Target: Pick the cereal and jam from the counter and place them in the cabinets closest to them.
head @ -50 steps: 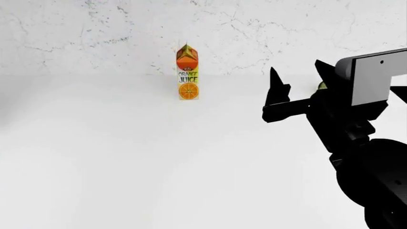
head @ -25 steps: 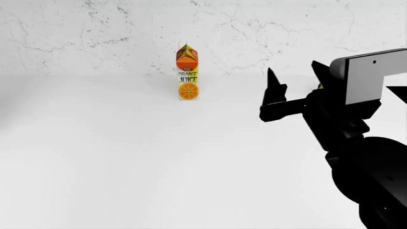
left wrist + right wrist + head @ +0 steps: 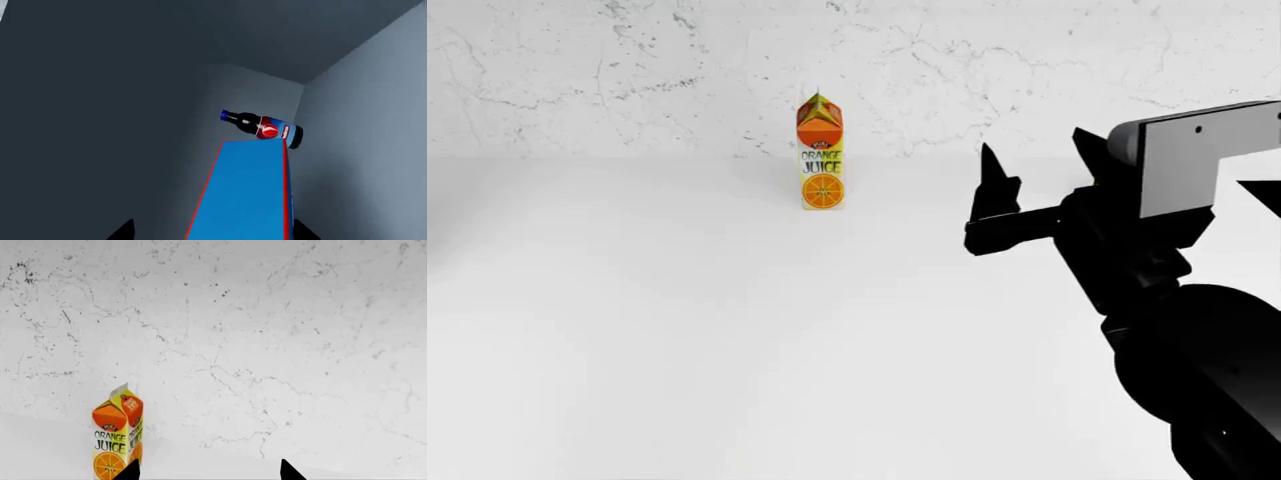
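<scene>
In the left wrist view the blue cereal box (image 3: 247,190) with a red edge stripe stands inside a dark grey cabinet (image 3: 100,100). My left gripper (image 3: 213,232) is open with its fingertips either side of the box, one apart from it, the other close against its red edge. My right gripper (image 3: 1034,150) is open and empty above the white counter (image 3: 694,330), to the right of the juice carton; it also shows in the right wrist view (image 3: 208,470). The jam is out of view. The left gripper does not show in the head view.
An orange juice carton (image 3: 821,155) stands at the back of the counter against the marbled wall (image 3: 1028,60); it also shows in the right wrist view (image 3: 117,440). A dark bottle with a blue cap (image 3: 262,128) stands at the back of the cabinet behind the cereal.
My right gripper has drifted a little to the left in the head view. The juice carton has not moved.
</scene>
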`<state>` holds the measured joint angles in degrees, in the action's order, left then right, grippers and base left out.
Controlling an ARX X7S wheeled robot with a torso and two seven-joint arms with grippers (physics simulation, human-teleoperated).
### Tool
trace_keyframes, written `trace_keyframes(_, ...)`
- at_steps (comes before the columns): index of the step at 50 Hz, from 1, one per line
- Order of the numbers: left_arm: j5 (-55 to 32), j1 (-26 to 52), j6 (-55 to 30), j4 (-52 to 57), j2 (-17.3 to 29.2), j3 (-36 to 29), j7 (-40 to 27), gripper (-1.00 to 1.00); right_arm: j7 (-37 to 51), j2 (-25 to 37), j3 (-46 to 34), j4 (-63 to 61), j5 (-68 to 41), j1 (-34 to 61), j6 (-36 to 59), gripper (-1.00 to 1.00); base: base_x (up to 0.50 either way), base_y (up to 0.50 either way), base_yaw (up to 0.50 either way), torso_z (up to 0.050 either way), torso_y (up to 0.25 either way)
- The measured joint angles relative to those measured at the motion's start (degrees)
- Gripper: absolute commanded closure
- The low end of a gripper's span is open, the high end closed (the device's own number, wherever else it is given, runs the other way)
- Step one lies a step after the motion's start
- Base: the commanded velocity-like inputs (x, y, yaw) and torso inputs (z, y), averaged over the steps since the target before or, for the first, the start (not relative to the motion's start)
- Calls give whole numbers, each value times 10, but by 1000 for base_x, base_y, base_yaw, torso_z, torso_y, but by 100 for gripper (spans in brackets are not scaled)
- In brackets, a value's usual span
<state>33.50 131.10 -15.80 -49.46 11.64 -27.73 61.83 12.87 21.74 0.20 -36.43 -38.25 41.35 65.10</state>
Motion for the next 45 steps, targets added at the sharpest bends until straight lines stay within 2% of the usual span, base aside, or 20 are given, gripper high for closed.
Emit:
trace_keyframes(11, 15, 26, -1, -11, -31, 106, -3, -100, 3, 0, -3, 1, -2, 1, -2, -100, 0, 0, 0, 0, 0)
trace_keyframes(23, 33, 35, -28, 24, -60, 209, 20, -100, 4, 0, -5, 1, -4, 1, -5, -100, 0, 0, 0, 0, 0)
trace_keyframes(33, 31, 24, -116, 115, -72, 261, 62, -100, 8, 2, -3, -7, -11, 2, 0, -100, -28, 0, 0, 0, 0)
trace_keyframes(45, 43, -26, -231, 256, -70, 286, 123, -100, 12, 7, -15, -24, -14, 13, 4, -100, -492, 2, 0, 0, 0)
